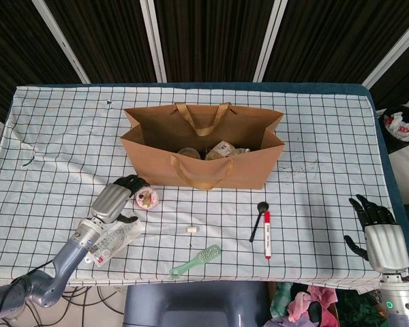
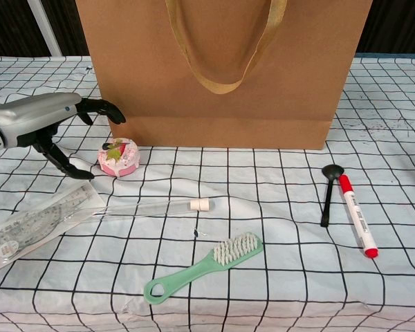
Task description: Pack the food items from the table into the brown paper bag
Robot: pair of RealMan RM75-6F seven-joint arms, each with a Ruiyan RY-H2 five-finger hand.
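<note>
The left hand [image 1: 116, 197] hovers just left of the cake [image 1: 147, 198], a small pink round item, with its fingers [image 2: 100, 108] spread apart and nothing in them; in the chest view the dark fingertips reach over the cake's near-left side without clearly touching it. The right hand [image 1: 382, 238] sits at the near right edge of the surface [image 1: 327, 109], well apart from everything, fingers apart and empty.

The cake lies on the checked cloth just in front of the bag's [image 1: 204, 146] near-left corner. The bag stands upright and open in the middle of the surface, handles hanging down, with a few wrapped items showing inside; what they are cannot be told.

Near the left hand, a clear packet [image 1: 112, 238] holding a ruler set lies flat, partly under the wrist. To its right lies a thin clear tube [image 2: 152, 207] with a white cap. Nearer the front edge lies a green brush [image 1: 195, 261], bristles up. To the right, a black spoon [image 1: 258, 219] and a red-capped marker [image 1: 266, 235] lie side by side, the spoon just to the left of the marker.
</note>
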